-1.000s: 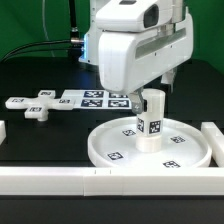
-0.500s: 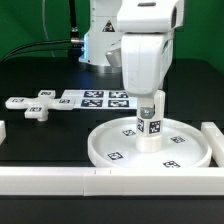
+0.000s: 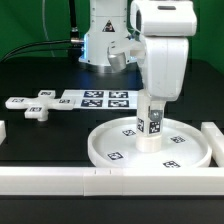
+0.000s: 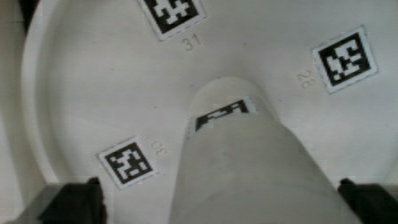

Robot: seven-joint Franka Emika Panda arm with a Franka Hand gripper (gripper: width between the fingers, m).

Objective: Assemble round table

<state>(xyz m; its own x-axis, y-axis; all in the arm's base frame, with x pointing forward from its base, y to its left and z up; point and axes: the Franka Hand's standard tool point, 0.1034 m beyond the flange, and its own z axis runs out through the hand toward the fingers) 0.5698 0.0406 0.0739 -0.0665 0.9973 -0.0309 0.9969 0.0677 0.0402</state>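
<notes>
The round disc (image 3: 103, 152) lies on the table at the exterior view's right, and its top fills the wrist view (image 4: 98, 90). The short leg (image 3: 150, 130) stands on the disc's centre, leaning slightly; in the wrist view (image 4: 258, 150) it runs up between my fingers. My gripper (image 3: 154, 104) comes down from above and is open around the leg's top; in the wrist view the gripper (image 4: 219, 202) shows only dark fingertips (image 4: 71, 203) at either side of the leg. The cross-shaped foot (image 3: 38, 104) lies apart at the exterior view's left.
The marker board (image 3: 100, 98) lies flat behind the disc. White border blocks run along the front (image 3: 50, 180), at the exterior view's right (image 3: 214, 140) and at its left edge (image 3: 3, 130). The arm's base (image 3: 105, 40) stands behind.
My hand has turned about its vertical axis over the leg. The leg's tags have not shifted round with it. The disc and the foot have not moved.
</notes>
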